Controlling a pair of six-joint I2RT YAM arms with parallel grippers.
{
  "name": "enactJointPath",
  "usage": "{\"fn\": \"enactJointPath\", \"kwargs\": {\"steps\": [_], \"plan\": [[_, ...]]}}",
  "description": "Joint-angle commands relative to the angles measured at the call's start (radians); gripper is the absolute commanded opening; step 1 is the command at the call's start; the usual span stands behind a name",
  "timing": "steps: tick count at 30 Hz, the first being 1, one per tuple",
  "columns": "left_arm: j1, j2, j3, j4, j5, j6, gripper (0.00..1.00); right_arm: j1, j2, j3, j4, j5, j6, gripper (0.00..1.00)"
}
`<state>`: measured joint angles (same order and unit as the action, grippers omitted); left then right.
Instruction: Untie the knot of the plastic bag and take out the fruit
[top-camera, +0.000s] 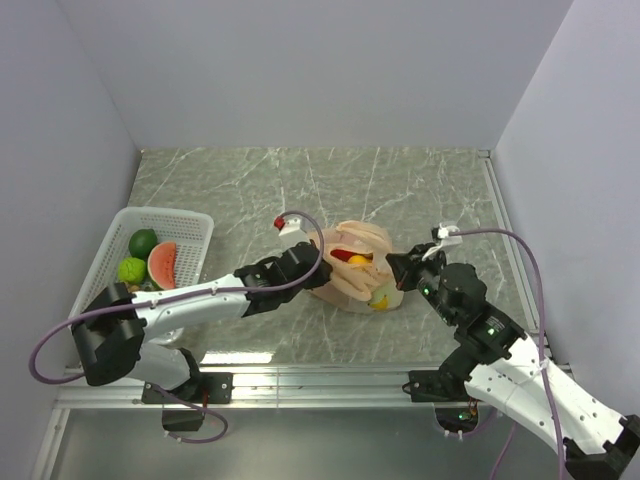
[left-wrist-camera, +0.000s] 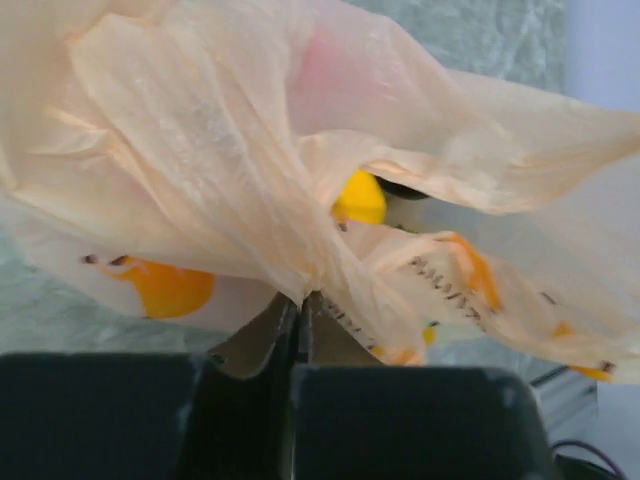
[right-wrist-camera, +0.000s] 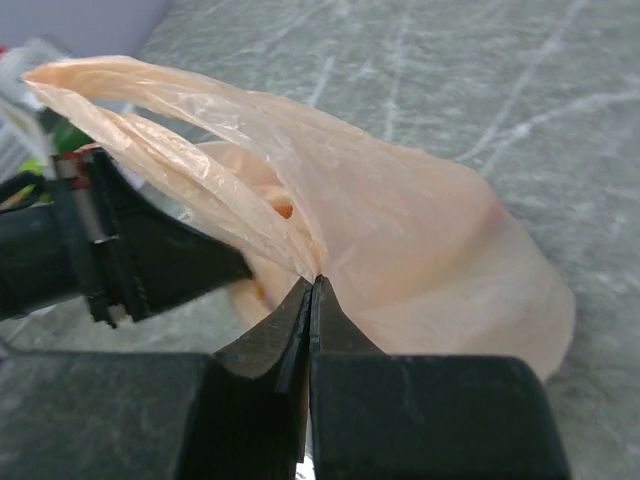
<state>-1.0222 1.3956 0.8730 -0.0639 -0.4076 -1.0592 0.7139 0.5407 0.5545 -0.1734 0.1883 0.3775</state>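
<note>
Top view: the plastic bag (top-camera: 352, 270) lies mid-surface between both arms, mouth open, yellow fruit (top-camera: 357, 259) visible inside. Left wrist view: left fingers (left-wrist-camera: 300, 320) are clamped on a gathered fold of bag film. Right wrist view: right fingers (right-wrist-camera: 310, 300) are pinched together on the bag's edge.

right gripper (right-wrist-camera: 311, 290) jaws pinching plastic bag (right-wrist-camera: 420, 240), left gripper (right-wrist-camera: 215, 265) opposite

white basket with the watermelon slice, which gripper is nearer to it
Left. The left gripper is at the plastic bag's left side, on the white basket's side. The right gripper is beyond the bag, farther away.
</note>
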Motion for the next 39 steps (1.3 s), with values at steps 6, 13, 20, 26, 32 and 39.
{"fn": "enactJointPath", "kwargs": {"steps": [6, 13, 20, 26, 32, 39], "plan": [[0.202, -0.274, -0.144, -0.175, -0.094, 0.059, 0.00, -0.007, -0.100, 0.008, -0.303, 0.476, 0.340, 0.00], [0.370, -0.483, -0.192, -0.298, 0.171, 0.330, 0.01, -0.010, -0.096, -0.022, -0.312, 0.392, 0.338, 0.00], [0.372, -0.543, -0.152, -0.364, 0.285, 0.353, 0.00, -0.002, -0.003, 0.213, -0.375, 0.074, 0.042, 0.55], [0.372, -0.529, -0.080, -0.404, 0.317, 0.383, 0.01, 0.007, 0.194, 0.560, -0.547, -0.100, -0.184, 0.68], [0.372, -0.532, -0.063, -0.412, 0.323, 0.383, 0.01, 0.048, 0.470, 0.731, -0.551, -0.259, -0.311, 0.71], [0.370, -0.547, -0.058, -0.445, 0.326, 0.392, 0.01, 0.102, 0.740, 0.717, -0.480, -0.218, -0.393, 0.73]]}}
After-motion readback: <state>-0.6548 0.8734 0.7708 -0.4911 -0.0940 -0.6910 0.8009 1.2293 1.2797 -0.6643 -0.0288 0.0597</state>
